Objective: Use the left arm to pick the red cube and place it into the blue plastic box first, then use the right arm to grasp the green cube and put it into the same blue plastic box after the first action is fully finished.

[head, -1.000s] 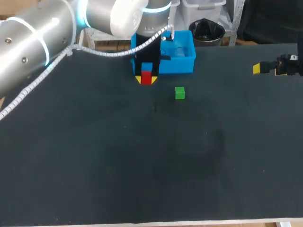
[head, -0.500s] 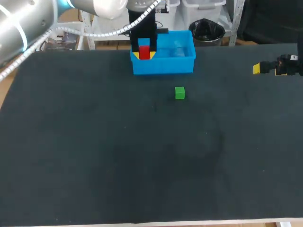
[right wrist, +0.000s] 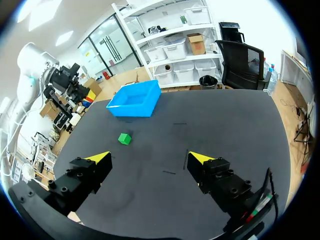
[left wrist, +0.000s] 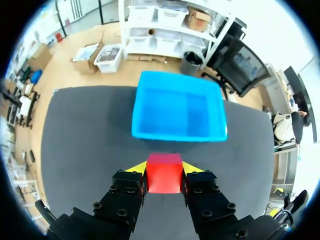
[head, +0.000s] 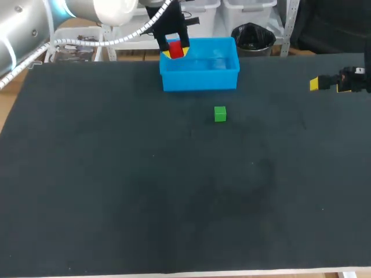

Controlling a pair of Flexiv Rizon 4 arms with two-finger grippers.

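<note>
left jaws pinching red cube [left wrist: 163, 173], held up in air by left end of blue box [head: 200, 80]. green cube [head: 219, 113] sits on counter [head: 174, 191] near box front. right jaws spread wide, way off at counter's right edge.

Wide dark counter [head: 116, 202] fills the head view, charcoal and matte, stretching from side to side. A pale strip [head: 232, 273] runs along its near edge. Light falls soft and even across the top, with a slightly paler sheen toward the middle. From the right wrist, a few short dark marks [right wrist: 170, 173] show on the surface.
</note>
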